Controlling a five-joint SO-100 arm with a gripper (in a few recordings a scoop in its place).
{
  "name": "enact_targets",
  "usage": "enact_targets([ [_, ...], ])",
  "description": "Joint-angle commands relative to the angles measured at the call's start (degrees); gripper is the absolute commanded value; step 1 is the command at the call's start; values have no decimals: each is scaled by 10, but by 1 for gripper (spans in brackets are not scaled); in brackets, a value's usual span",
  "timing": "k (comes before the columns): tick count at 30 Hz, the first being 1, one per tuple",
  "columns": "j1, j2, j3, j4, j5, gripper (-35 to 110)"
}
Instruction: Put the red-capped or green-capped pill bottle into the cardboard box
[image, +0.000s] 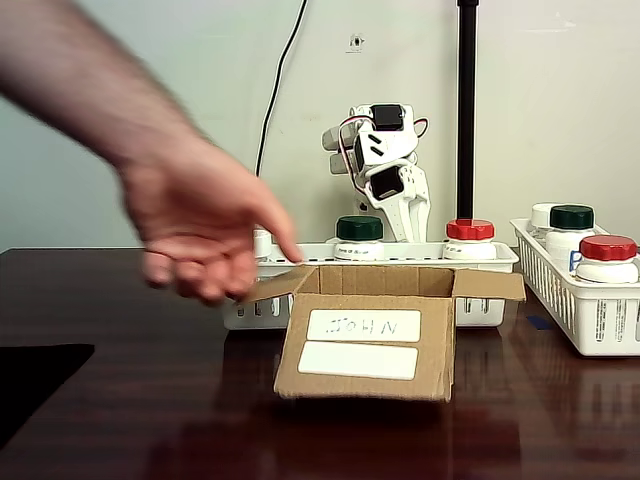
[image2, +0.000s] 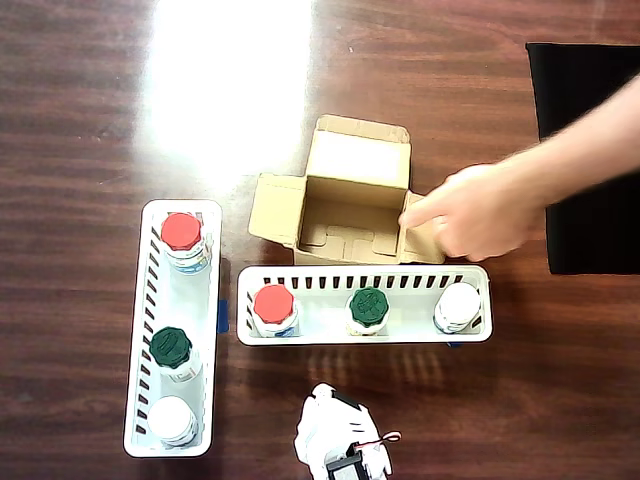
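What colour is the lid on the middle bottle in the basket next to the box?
Dark green lid, clearest in the overhead view.

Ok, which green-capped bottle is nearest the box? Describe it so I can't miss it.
Find the open cardboard box mid-table. The white basket lying alongside it holds three bottles in a row. The green-capped bottle is the middle one, between a red-capped bottle and a white-capped one.

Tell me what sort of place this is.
Probably a lab bench staged as a pill-sorting station: capped pill bottles in a white slotted basket, a hand-labelled cardboard box, and a small robot arm by a bare wall.
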Motion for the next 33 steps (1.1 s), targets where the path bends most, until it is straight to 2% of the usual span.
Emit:
enact_targets([
  [1,323,49,-1,-159,571,3],
  [12,314,49,-15,-170,578,3],
  [15,290,49,-65,-120,567,3],
  [20,229,46,-179,17,555,3],
  [23,187,-2,-254,54,542,3],
  [29,91,-186,-394,18,469,4],
  [33,49,-295,-461,-39,441,20],
])
